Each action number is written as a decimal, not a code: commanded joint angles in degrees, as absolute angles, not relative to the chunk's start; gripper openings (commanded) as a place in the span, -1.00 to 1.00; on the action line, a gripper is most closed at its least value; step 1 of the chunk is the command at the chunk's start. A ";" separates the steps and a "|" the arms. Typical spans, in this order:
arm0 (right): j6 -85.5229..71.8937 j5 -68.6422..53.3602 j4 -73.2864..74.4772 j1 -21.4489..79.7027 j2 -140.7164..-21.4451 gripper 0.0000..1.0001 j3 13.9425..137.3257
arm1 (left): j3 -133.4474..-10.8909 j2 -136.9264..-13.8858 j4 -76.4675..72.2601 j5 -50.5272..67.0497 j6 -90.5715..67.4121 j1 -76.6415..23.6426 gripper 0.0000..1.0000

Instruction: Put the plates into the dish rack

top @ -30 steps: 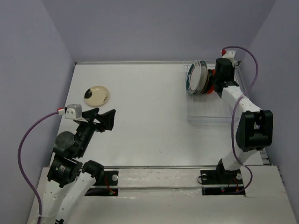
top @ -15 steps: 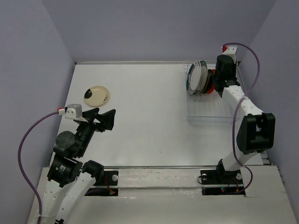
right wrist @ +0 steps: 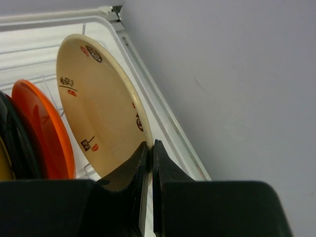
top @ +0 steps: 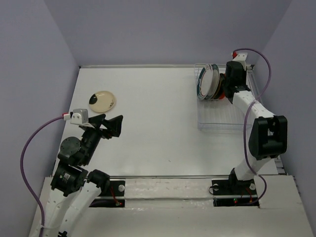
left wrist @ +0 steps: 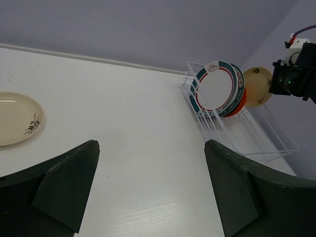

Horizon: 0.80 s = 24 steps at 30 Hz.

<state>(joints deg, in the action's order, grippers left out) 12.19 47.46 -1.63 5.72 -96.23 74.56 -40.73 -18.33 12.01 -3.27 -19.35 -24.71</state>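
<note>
Bright, even, diffuse light with faint soft shadows, sharp throughout, left hand [left wrist: 150,148] darkly shaded.

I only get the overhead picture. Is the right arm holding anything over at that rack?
Observer: Yes. Its fingers are shut on the rim of a cream plate with dark and red marks.
Visitor: Standing or flat?
Observer: Upright, beside an orange plate over the rack; whether it's seated, I can't tell.
Visitor: And the lone flat plate?
Observer: Cream too, with a small dark flower sprig.
</note>
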 commanded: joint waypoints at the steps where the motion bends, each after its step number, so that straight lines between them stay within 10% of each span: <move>1: 9.67 47.20 -4.75 6.15 -97.47 -0.86 73.74 | -40.69 -19.51 10.28 -3.52 -18.72 -24.87 0.98; 11: 5.28 46.32 -2.73 6.15 -99.40 -0.82 73.48 | -40.69 -20.21 10.28 -3.34 -18.72 -24.35 0.98; 24: -3.07 46.06 7.20 6.15 -97.12 0.21 77.69 | -41.75 -23.81 9.41 -3.69 -19.60 -23.99 0.98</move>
<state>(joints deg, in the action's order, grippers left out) 0.97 45.80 4.71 5.98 -99.20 74.00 -40.73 -21.74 12.23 -3.31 -19.40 -24.27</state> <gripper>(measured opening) 0.592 0.990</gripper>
